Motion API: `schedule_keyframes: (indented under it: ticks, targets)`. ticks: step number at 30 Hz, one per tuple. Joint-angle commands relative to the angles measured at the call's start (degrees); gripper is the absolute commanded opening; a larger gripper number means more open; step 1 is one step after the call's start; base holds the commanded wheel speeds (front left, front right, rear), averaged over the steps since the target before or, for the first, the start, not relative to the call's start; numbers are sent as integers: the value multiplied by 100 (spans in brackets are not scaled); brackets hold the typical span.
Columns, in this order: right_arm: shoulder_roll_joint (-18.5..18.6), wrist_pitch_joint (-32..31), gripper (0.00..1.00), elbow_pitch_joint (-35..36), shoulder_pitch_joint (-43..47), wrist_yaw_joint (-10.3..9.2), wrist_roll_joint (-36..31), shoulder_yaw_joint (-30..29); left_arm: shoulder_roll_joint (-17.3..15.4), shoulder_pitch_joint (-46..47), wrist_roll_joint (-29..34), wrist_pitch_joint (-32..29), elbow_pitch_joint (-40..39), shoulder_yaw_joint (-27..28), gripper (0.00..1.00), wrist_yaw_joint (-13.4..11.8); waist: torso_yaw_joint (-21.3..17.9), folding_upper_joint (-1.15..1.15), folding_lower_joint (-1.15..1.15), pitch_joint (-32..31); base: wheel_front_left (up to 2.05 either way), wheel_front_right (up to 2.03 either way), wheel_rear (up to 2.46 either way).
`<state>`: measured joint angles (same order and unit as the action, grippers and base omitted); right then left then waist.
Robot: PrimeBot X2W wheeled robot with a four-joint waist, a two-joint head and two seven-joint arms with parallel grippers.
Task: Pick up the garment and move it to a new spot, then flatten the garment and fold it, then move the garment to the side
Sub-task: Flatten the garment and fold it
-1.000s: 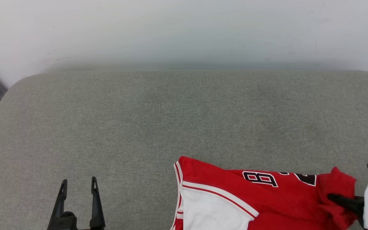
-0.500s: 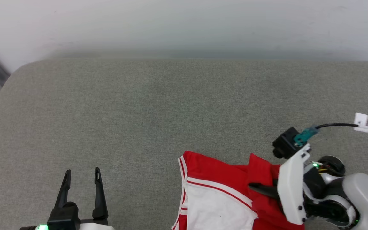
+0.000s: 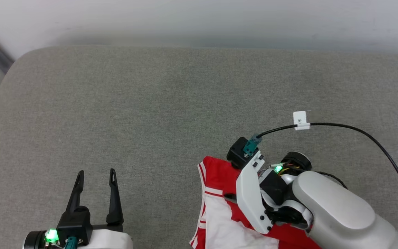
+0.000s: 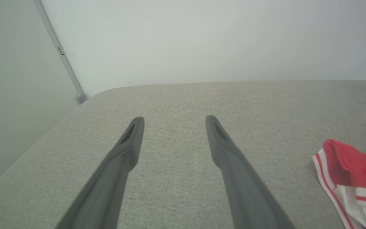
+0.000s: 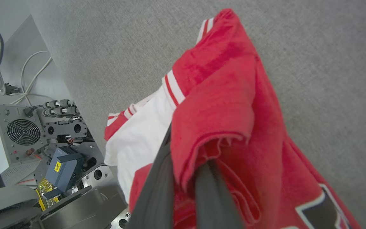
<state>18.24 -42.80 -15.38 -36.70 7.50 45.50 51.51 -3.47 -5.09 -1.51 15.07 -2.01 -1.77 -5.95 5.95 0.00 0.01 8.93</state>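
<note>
One red jersey with a white panel and red-and-white stripe trim lay bunched at the near edge of the grey fabric-covered surface, right of centre in the head view. Part of a black, white-edged print showed on the red cloth in the right wrist view. The right tool was closed tight on a fold of the red fabric, which draped over one finger. The pale right forearm covered much of the shirt, and a black cable ran from its wrist. The left tool stood fully open and empty, well apart to the shirt's left, above bare surface. A pale wall backed the surface.
</note>
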Motion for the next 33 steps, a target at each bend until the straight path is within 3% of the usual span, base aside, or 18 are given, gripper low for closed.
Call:
schedule_keyframes:
  ticks: [1, 8, 10, 11, 12, 18, 23, 27, 33]
  targets:
    - [-79, 68, 0, -174, -200, -2, 11, 235, 5, 99, 26, 12, 25, -14, 100, 22, 37, 0, -1, 60, 0, 0, 0]
    - [-168, 332, 0, -892, -418, -2, 154, 969, 23, 183, 12, 12, 111, 45, 100, 76, 49, 0, -1, 107, 0, 0, 0]
    - [-147, 481, 42, -1005, -433, -2, 195, 1099, 27, 157, -18, 12, 118, 84, 100, 74, 41, 0, -1, 84, 0, 0, 0]
    - [-113, 619, 85, -977, -500, -2, 161, 1141, 31, 133, -33, 12, 121, 99, 100, 74, 36, 0, -1, 67, 0, 0, 0]
    - [-74, 781, 100, -922, -570, -2, 149, 1150, 35, 105, -44, 12, 125, 117, 100, 77, 28, 0, -1, 41, 0, 0, 0]
    - [454, 1524, 100, -363, -794, -2, 113, 1027, 38, -78, 16, 12, 76, 225, 100, 87, -109, 0, -1, -182, 0, 0, 0]
    - [938, 2577, 100, -167, -630, -2, -313, 287, 43, -174, 44, 12, 60, 311, 100, 51, -246, 0, -1, -340, 0, 0, 0]
    - [947, 3673, 100, -283, -180, -2, -936, -690, 45, -195, 50, 12, 67, 305, 100, 45, -352, 0, -1, -429, 0, 0, 0]
    - [572, 5164, 100, -438, 797, -2, -2005, -2444, 48, -270, 80, 12, 62, 279, 100, 76, -493, 0, -1, -539, 0, 0, 0]
